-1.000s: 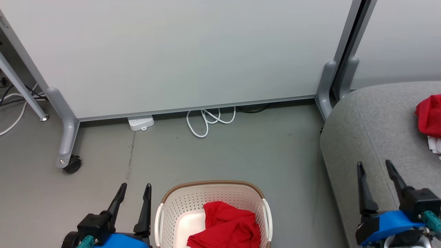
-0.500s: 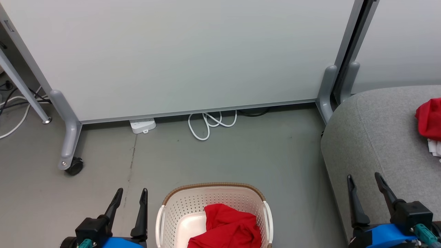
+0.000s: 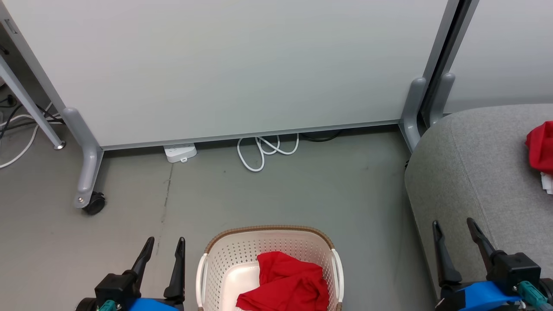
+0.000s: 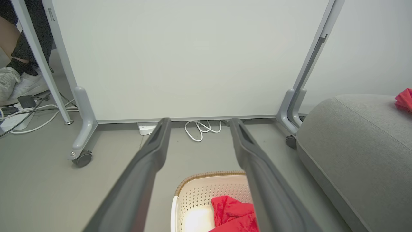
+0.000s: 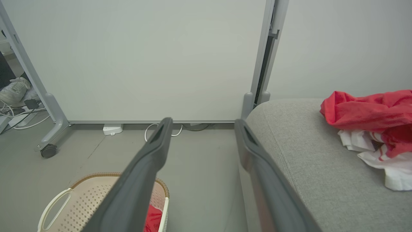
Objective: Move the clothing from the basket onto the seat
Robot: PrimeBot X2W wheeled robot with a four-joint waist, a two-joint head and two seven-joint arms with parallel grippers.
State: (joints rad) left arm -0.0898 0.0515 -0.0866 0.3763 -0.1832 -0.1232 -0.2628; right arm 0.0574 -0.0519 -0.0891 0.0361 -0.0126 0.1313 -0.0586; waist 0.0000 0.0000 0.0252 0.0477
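In basket (image 3: 268, 230): red clothing (image 3: 285, 283), crumpled toward right side. Red heap (image 3: 540, 144) on seat (image 3: 475, 164), far right. Left tool (image 3: 166, 239) and right tool (image 3: 452, 222) both spread apart, empty. Likely soft, light, limp: pinch raised fold at top; beware snagging on rim.

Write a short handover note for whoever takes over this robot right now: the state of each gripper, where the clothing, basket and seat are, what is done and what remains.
Left gripper: open, empty, left of the basket.
Right gripper: open, empty, by the near edge of the seat.
Done: a heap of red and white clothing lies on the seat.
Left: one red garment lies in the basket, which stands on the floor left of the seat. Pick it up and put it on the seat.
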